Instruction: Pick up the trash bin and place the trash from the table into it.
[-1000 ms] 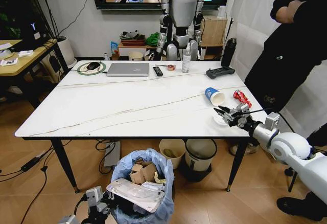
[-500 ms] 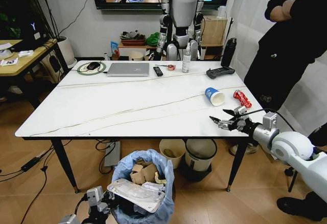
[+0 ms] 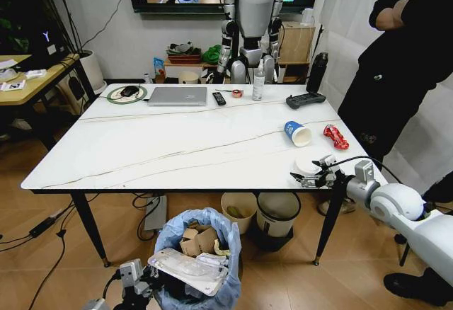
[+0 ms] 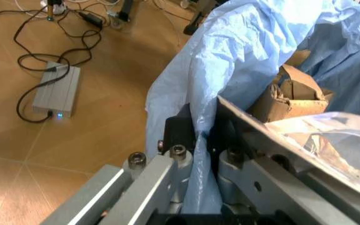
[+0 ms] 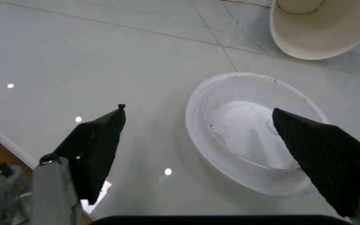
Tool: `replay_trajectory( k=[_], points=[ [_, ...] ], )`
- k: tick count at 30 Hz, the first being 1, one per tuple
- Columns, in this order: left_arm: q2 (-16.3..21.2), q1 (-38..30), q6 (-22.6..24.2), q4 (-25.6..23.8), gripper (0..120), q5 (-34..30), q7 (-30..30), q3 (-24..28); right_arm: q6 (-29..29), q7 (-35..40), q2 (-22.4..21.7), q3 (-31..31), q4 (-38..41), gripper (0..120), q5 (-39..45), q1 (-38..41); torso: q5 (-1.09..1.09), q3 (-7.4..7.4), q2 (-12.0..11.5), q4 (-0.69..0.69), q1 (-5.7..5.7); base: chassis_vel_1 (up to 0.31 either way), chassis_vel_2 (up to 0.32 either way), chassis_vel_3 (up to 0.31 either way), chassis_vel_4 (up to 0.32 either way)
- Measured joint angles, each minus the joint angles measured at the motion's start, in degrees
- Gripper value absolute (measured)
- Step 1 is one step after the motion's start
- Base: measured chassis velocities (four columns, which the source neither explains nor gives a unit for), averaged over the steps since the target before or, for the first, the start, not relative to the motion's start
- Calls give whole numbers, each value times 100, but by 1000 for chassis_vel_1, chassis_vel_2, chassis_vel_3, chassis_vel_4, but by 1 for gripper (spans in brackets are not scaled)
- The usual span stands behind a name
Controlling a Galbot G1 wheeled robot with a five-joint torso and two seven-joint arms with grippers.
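Down in the lower left of the head view, the left gripper (image 3: 134, 282) sits at the floor-level trash bin (image 3: 195, 253), its jaws pinched on the bin's rim with the light-blue bag (image 4: 230, 70) caught between them, as the left wrist view shows close up. Brown cardboard (image 3: 199, 238) and a clear flat plastic tray (image 3: 187, 269) already lie in the bin, the tray resting across its near edge. Above, the marble-look table (image 3: 163, 147) fills the middle of the frame, with a silver laptop (image 3: 178, 95) near its far edge. Toward the right of the tabletop lie a blue paper cup (image 3: 297, 132) on its side and, further right, a crushed red can (image 3: 335, 136). At the table's near right corner, the right gripper (image 3: 311, 177) hovers low with its fingers (image 5: 95, 147) spread wide apart over a white disc (image 5: 255, 131), one pad on each side of it; whether they touch it is unclear.
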Motion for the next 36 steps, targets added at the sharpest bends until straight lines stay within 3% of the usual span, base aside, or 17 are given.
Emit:
replay_trajectory(
  k=[9,15,25,32,36],
  points=[
    [-22,9,-9,-4,0,16,5,-1,60,-61,48,-156,-229,57,-65,174,-1,0,0,0,0,0,0,0,0],
    [-28,-18,-11,18,0,11,5,3,109,-119,28,-214,-354,31,-122,216,-1,0,0,0,0,0,0,0,0],
    [-7,-56,-6,40,0,-21,-1,6,128,-141,-17,-169,-343,1,-132,147,-1,0,0,0,0,0,0,0,0],
    [2,-49,1,41,0,-23,-4,19,254,-204,-5,10,-261,0,-123,-42,0,0,0,0,0,0,0,0,0],
    [13,-38,2,40,0,-20,-4,27,558,-406,4,455,89,0,203,-268,0,0,0,0,1,0,0,0,0]
  ],
)
